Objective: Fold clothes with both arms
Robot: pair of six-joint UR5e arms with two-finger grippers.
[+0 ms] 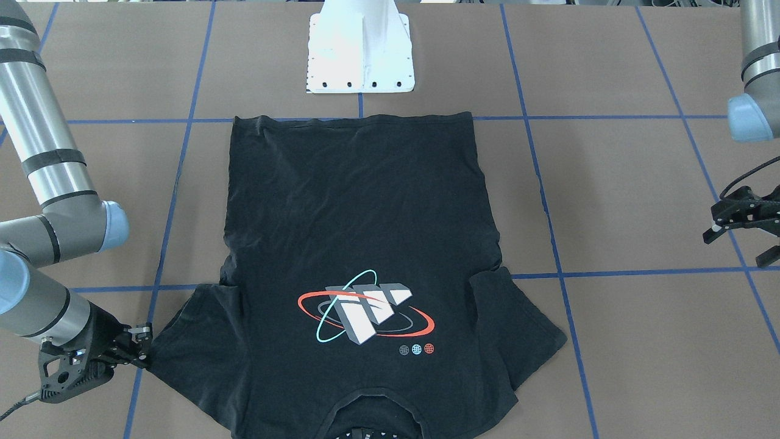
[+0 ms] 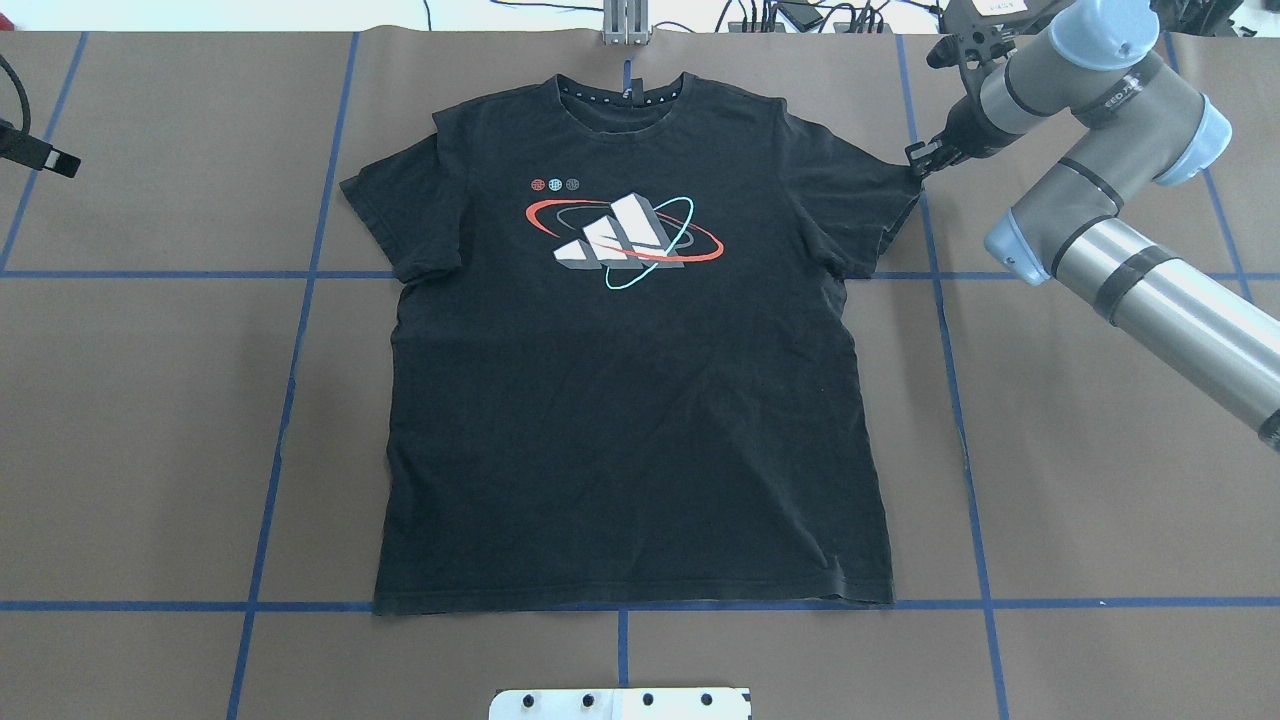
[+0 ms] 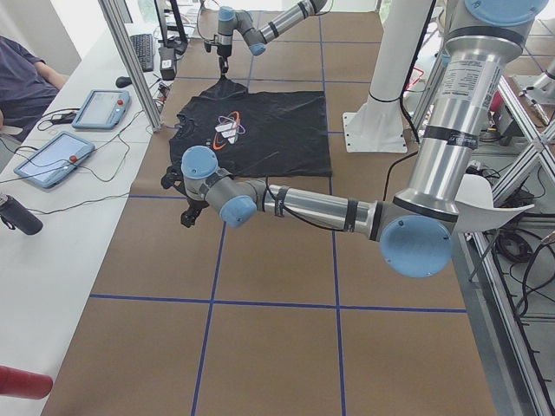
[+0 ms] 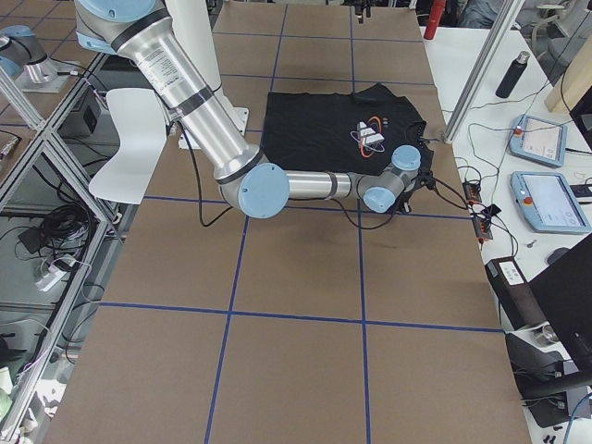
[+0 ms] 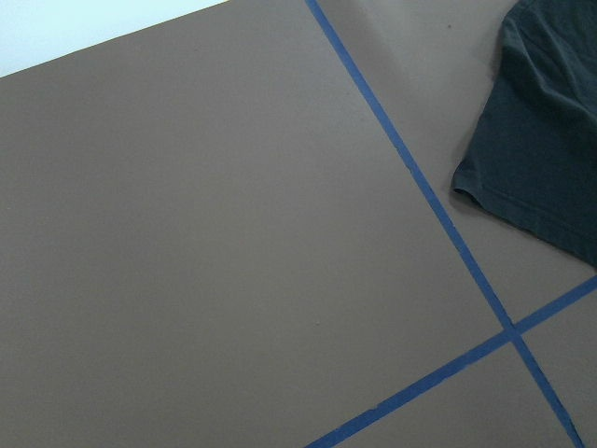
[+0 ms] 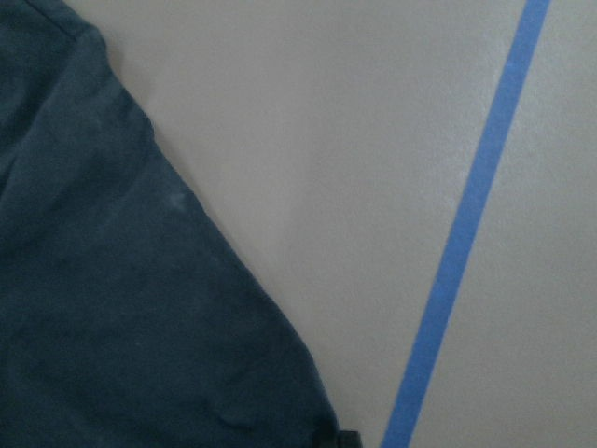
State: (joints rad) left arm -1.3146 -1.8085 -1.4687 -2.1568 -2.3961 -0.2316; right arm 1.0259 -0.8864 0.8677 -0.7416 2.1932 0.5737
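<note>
The black T-shirt (image 2: 620,400) lies flat on the brown table with its logo (image 2: 625,230) up, its collar on the far side from the robot's base. My right gripper (image 2: 922,162) is down at table level at the tip of the shirt's sleeve (image 1: 177,332). The right wrist view shows one fingertip (image 6: 343,439) meeting the corner of that sleeve (image 6: 121,327), so it looks shut on it. My left gripper (image 1: 738,241) is open and empty above bare table, well clear of the other sleeve (image 5: 532,168).
The white pedestal base (image 1: 359,55) stands just beyond the shirt's hem. Blue tape lines (image 2: 290,400) grid the table. Tablets (image 3: 100,108) and cables lie on the operators' white side table, where a person (image 3: 22,82) sits.
</note>
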